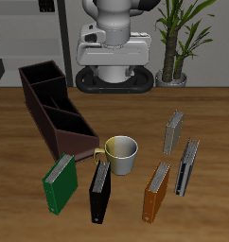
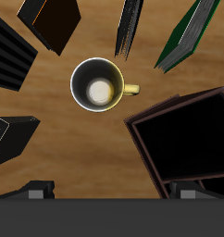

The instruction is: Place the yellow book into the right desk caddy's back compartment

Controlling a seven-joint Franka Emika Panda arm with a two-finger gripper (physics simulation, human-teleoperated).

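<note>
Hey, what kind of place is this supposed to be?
Probably a simulated office or study desk: a wooden table with upright books, a desk caddy, a mug, and a potted plant behind.

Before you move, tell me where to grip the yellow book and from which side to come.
Grip the yellow book by its top edge, from straight above, closing across the two covers. It stands upright and slim, apart from the dark grey book and mug, so both faces look free.

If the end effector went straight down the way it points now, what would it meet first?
Probably the mug, which sits almost centred in the wrist view beneath the end effector. Its open mouth faces up, beside the right desk caddy. Depth is unclear, and the fingers might straddle its rim.
</note>
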